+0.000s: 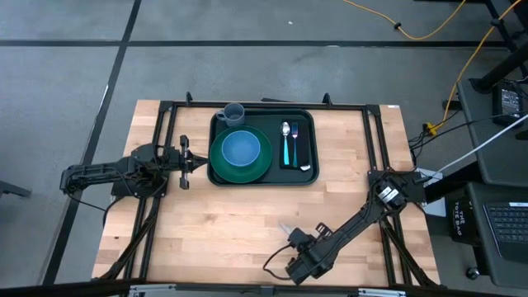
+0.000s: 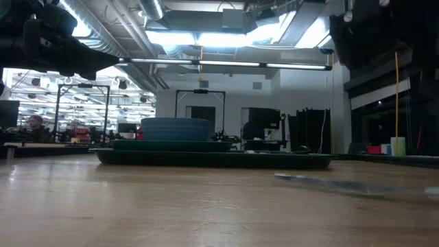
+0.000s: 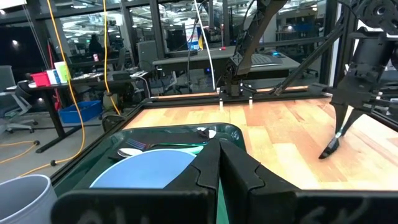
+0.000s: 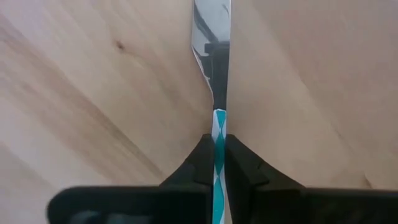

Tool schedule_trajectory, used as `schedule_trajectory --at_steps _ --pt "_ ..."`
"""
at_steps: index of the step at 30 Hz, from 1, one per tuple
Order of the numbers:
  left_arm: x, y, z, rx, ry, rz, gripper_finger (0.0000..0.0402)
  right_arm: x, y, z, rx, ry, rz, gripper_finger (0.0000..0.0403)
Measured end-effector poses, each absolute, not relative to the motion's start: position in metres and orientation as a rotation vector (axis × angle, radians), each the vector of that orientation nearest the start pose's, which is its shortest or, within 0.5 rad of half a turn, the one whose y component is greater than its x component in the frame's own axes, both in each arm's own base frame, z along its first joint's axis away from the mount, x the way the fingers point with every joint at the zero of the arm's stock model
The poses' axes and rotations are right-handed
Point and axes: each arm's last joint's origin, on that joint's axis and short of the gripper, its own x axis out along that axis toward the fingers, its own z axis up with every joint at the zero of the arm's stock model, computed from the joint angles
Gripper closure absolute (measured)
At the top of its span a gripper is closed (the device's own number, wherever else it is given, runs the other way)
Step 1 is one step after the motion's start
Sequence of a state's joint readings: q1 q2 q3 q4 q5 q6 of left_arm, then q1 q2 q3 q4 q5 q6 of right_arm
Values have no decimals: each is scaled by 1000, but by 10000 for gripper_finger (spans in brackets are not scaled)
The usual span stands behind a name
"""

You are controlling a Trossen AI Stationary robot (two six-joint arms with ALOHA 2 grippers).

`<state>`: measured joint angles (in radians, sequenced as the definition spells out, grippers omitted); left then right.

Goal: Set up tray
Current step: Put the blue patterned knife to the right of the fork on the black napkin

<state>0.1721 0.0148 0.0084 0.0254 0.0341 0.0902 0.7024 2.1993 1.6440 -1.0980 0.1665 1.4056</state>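
Plastic tray [image 1: 264,180] sits table-centre, stiff, light, best gripped by its rim. Right gripper [image 4: 218,152] clamped on knife [image 4: 212,37] handle near front edge. Left gripper [image 1: 191,161] closed, empty, beside tray.

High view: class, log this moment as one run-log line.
right gripper: shut on knife, near table edge | left gripper: shut, beside tray | tray: plate, bowl, cup, spoon, fork

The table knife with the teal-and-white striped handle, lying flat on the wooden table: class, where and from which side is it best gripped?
Grip the teal-and-white striped handle, not the shiny metal blade. The knife lies flat on the wooden table, so come from above, pinching the handle's narrow sides. The right gripper is shut on it there.
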Motion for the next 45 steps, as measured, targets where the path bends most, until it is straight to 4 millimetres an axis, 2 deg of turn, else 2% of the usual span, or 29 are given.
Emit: schedule_trajectory --at_steps 5,11,15,18,22,29,32,38,45 --pt "97 16 168 93 -13 139 398 309 252 170 417 1360 -646 385" --pt "97 16 168 92 -13 139 398 300 241 217 339 1160 -608 385" --pt "97 16 168 93 -13 138 398 291 232 227 313 1106 -607 385" --pt "97 16 168 93 -13 139 398 284 226 223 286 1097 -621 385" --pt "97 16 168 93 -13 138 398 274 217 206 295 1060 -613 385" --pt "97 16 168 93 -13 139 398 261 201 168 297 851 -536 385" --pt "97 16 168 93 -13 139 398 257 194 157 287 760 -534 385" --pt "97 17 168 93 -12 176 398 255 188 149 258 635 -519 385" --pt "96 19 169 92 -17 261 398 256 188 150 254 590 -530 385"
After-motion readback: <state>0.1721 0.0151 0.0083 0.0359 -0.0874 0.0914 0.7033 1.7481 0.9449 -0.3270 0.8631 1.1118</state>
